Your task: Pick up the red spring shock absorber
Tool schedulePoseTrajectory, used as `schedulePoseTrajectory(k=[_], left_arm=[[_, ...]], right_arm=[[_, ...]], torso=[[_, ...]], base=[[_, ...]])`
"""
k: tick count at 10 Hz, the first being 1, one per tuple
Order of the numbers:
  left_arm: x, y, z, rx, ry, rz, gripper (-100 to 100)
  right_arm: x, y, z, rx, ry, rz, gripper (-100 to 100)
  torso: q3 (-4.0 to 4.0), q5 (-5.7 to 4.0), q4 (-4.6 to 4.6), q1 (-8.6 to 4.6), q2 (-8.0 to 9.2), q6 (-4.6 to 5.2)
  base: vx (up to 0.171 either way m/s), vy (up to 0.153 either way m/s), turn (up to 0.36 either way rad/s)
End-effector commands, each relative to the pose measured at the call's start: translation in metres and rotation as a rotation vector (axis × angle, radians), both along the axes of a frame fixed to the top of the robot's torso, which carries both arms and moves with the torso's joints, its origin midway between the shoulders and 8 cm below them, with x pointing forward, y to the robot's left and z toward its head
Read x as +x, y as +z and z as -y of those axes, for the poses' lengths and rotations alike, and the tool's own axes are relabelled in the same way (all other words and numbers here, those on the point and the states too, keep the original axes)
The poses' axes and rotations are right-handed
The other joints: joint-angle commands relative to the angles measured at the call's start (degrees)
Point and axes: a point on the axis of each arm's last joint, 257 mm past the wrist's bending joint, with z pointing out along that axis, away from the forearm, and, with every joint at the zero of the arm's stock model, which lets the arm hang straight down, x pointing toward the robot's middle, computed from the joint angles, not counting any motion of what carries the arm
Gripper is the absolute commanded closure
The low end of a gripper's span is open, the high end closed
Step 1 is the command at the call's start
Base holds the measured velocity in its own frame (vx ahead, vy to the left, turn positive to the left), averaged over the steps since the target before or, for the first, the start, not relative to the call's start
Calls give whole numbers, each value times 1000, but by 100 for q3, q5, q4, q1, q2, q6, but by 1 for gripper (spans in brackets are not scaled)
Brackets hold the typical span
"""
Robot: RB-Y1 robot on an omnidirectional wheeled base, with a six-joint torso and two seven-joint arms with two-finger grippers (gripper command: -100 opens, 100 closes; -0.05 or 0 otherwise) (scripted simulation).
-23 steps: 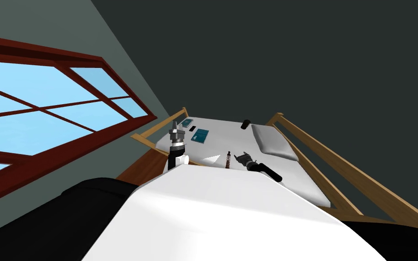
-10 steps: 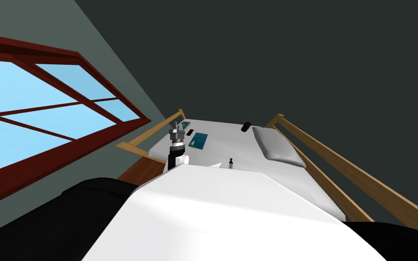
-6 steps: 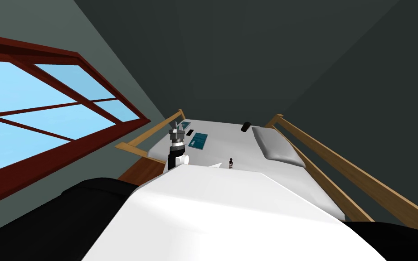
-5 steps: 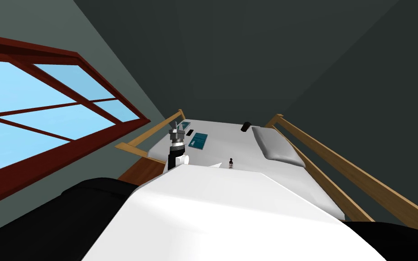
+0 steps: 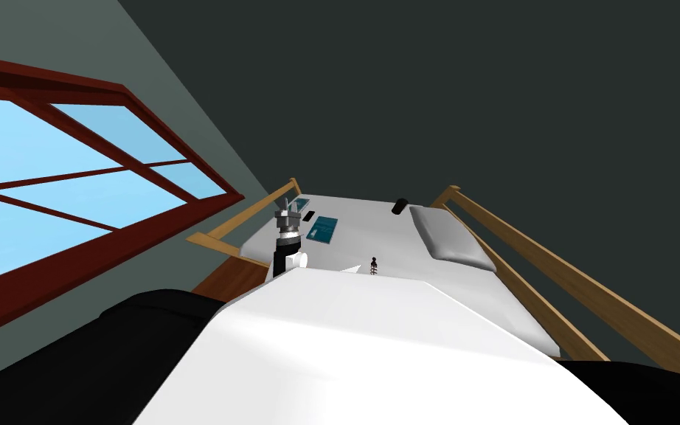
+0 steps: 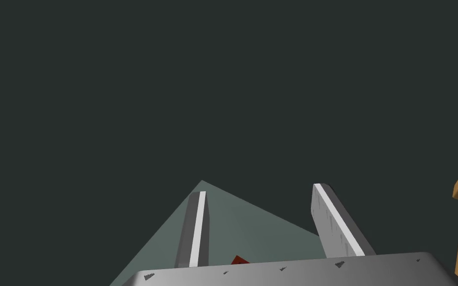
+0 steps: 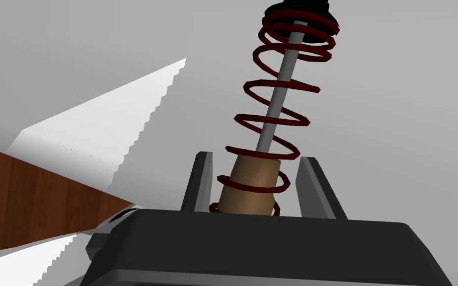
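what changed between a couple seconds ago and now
The right gripper has taken hold of the shock absorber. It is still in the same spot on the bed. My head camera shifted slightly too. Unchanged: the left gripper is raised and open, and the pillow and teal books are in place.
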Motion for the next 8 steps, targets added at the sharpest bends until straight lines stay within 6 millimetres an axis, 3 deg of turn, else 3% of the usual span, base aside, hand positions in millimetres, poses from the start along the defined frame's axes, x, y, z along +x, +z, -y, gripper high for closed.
schedulePoseTrajectory(k=[1, 2, 3, 4, 7, 8], left_arm=[[0, 0, 0, 0, 0, 0, 0], [0, 0, 0, 0, 0, 0, 0], [0, 0, 0, 0, 0, 0, 0], [0, 0, 0, 0, 0, 0, 0], [0, 0, 0, 0, 0, 0, 0], [0, 0, 0, 0, 0, 0, 0]], right_arm=[[0, 0, 0, 0, 0, 0, 100], [0, 0, 0, 0, 0, 0, 100], [0, 0, 0, 0, 1, 0, 0], [-3, 6, 2, 1, 1, -2, 100], [-4, 11, 4, 2, 0, -3, 100], [-4, 11, 5, 3, 0, -4, 0]], torso=[[0, 0, 0, 0, 0, 0], [0, 0, 0, -1, 0, 0], [0, 0, 0, -1, 0, 1], [0, 0, 0, -1, 0, 1], [3, 1, 1, -8, 3, 2], [1, -1, 1, -6, 1, 2]], base=[[0, 0, 0], [0, 0, 0], [0, 0, 0], [0, -3, 23], [-3, -11, 19], [0, 0, 0]])
